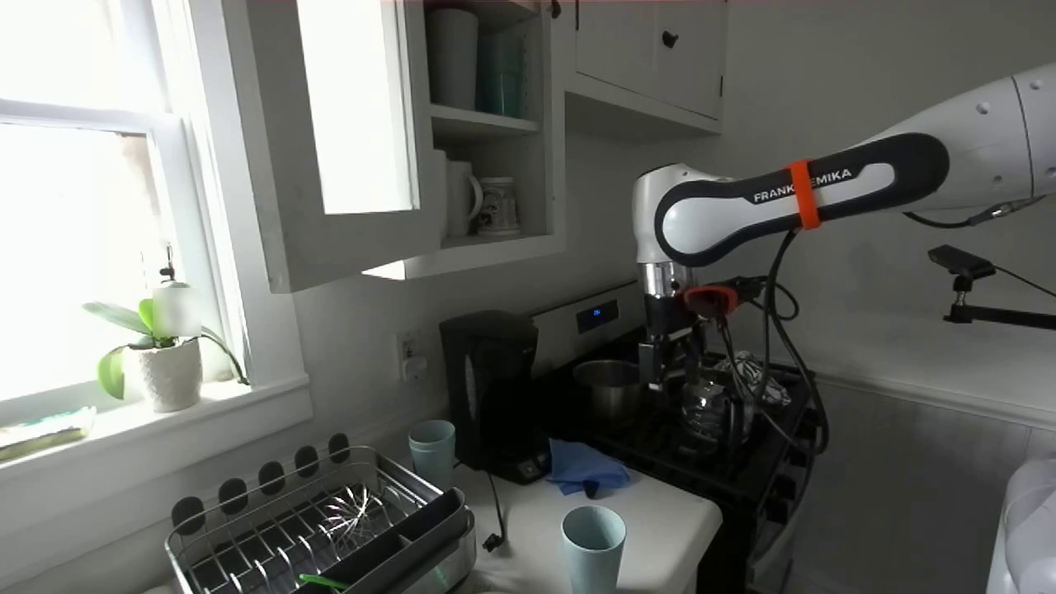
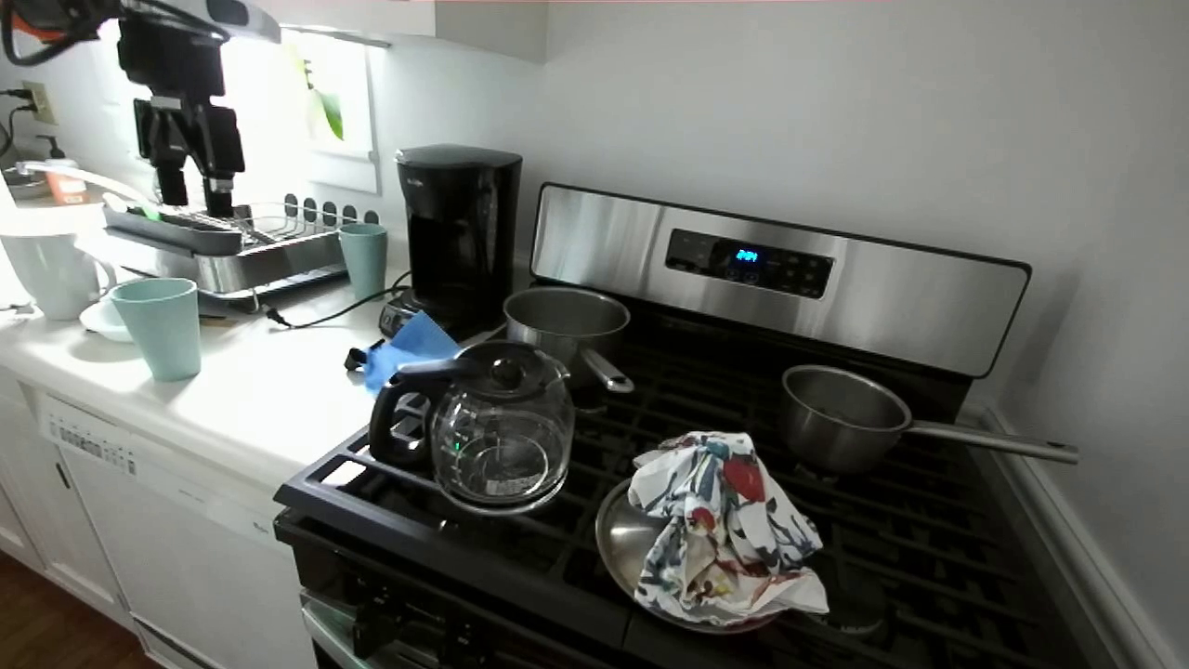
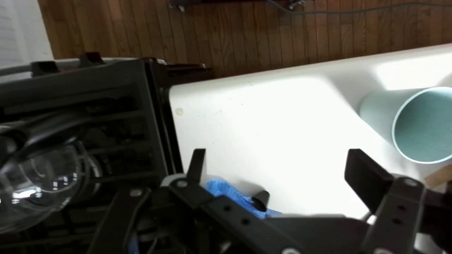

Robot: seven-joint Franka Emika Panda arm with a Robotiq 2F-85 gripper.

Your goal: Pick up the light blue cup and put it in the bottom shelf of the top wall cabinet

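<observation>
Kitchen corner beside a daylit window (image 1: 74,264): a white bench (image 1: 660,536) ends against the flank of a black stove (image 2: 464,557). In my wrist view, the bench's front edge runs straight above a wooden floor (image 3: 229,42) to a rounded corner at the stove. From that corner a broad white stretch extends to the light blue cup (image 2: 160,334), which stands upright near the front edge. A second light blue cup (image 2: 364,260) stands farther back, between the dish rack (image 2: 288,265) and the coffee maker (image 2: 460,172). Overhead, the top wall cabinet (image 1: 554,165) has its door (image 1: 355,238) swung open; in an exterior view, that door hides part of the bottom shelf (image 1: 532,194), where I make out white mugs (image 1: 460,198). My jaws point downward and are released, the two fingertips (image 3: 196,164) wide apart and holding only air. In the wrist view the light blue cup lies outside their span, past the fingertip on the picture's right, and apart from it. Between the fingertips I see the bench and, lower down, a blue cloth (image 3: 229,192). In an exterior view the jaws overlap the stove, a steel pot (image 1: 598,404) and glass carafe (image 1: 705,404) to either side.
</observation>
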